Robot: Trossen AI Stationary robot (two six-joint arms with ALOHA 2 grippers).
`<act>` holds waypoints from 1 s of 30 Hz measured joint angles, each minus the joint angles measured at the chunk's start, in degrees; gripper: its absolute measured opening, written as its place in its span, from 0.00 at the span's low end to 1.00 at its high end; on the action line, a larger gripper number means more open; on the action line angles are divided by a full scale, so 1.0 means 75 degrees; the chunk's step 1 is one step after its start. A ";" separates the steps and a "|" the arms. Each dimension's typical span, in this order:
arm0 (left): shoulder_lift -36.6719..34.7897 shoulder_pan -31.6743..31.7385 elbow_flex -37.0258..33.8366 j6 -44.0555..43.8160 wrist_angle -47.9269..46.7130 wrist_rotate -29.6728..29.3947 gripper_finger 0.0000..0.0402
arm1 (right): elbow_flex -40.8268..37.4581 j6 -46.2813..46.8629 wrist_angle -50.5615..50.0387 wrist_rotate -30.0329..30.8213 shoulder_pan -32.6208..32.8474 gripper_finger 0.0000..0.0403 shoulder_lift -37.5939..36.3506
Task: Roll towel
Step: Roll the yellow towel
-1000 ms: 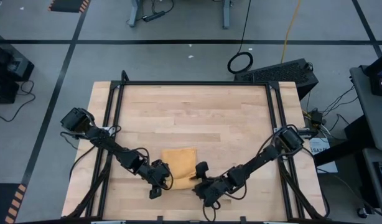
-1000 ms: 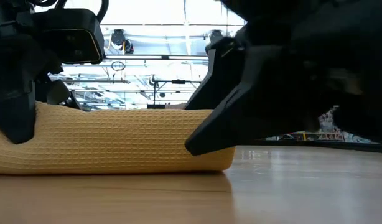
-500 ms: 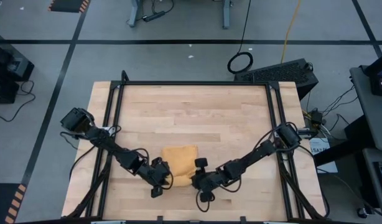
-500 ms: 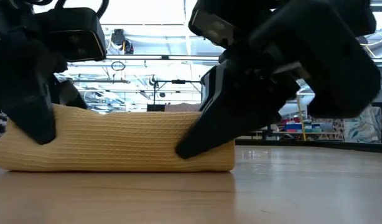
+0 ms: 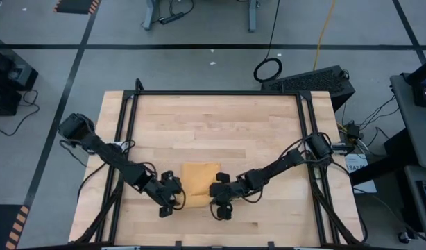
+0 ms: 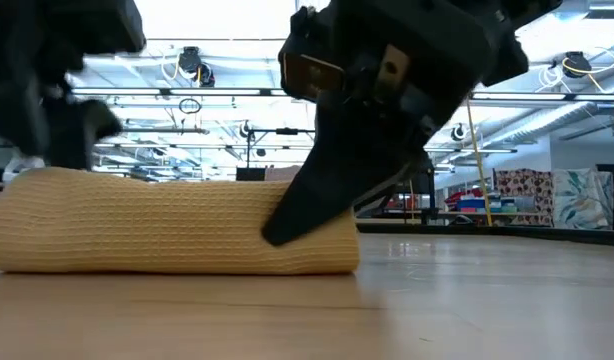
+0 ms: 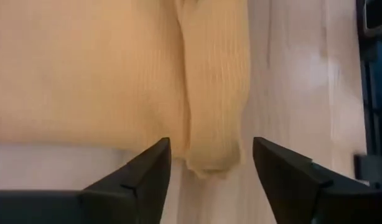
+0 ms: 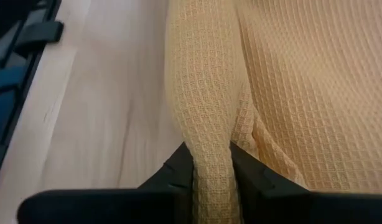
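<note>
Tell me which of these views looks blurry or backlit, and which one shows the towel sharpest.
Low view: backlit, the bright room behind turns both arms into dark silhouettes. Left wrist view: soft, the towel shows little weave. Right wrist view: sharpest, the waffle weave is crisp where the right gripper pinches the rolled edge. High view: evenly lit.

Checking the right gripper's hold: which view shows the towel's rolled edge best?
Right wrist view: the rolled edge sits pinched between the jaws. Left wrist shows its other end free; the low view only its side; the high view too small.
</note>
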 joint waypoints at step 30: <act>0.2283 -0.1698 0.0000 0.3301 0.2160 -0.4600 0.89 | -0.0014 0.1128 -0.0192 -0.0394 -0.0329 0.13 0.0006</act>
